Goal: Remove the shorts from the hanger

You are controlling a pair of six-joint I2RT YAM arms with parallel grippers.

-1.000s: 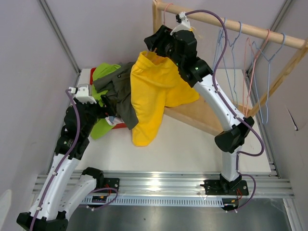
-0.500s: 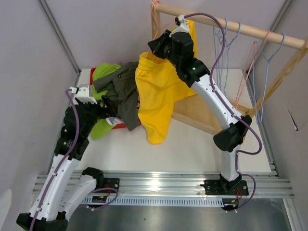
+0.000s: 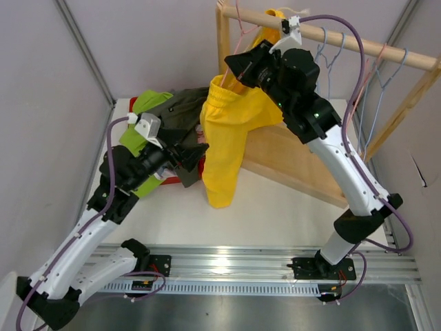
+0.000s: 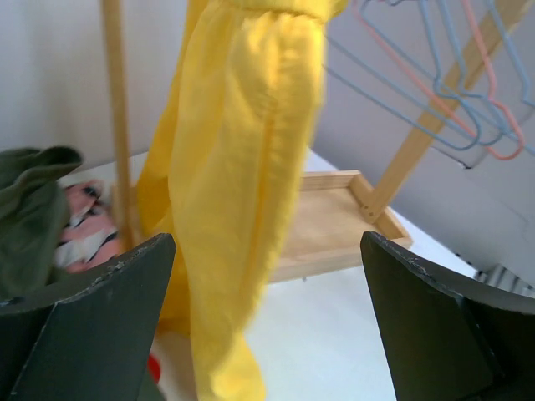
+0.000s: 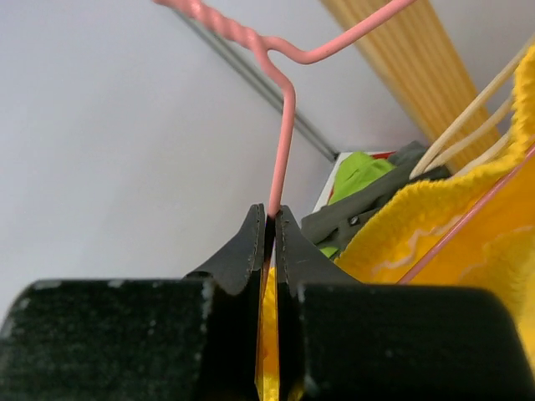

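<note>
- Nearest the bases: left end effector (image 3: 195,153), jaws spread wide and empty, swung forward within the last second to just beside the hanging yellow shorts (image 3: 227,138).
- Left on the surface (image 3: 289,214): heap of dark olive shorts (image 3: 176,114), lime green shorts (image 3: 148,103) and pink floral shorts (image 4: 79,234), off any hanger; red item (image 3: 196,176) beneath, too hidden to call a container.
- Behind the yellow shorts: wooden tray base (image 4: 334,209), nothing seen in it.
- Higher: right end effector (image 5: 269,219), newly clamped tight on the pink hanger's arm and raised toward the rail (image 3: 358,43); yellow shorts not yet off it, judged ready for a pull by the left.
- Farthest: bare hangers (image 3: 365,76) on the rail.
</note>
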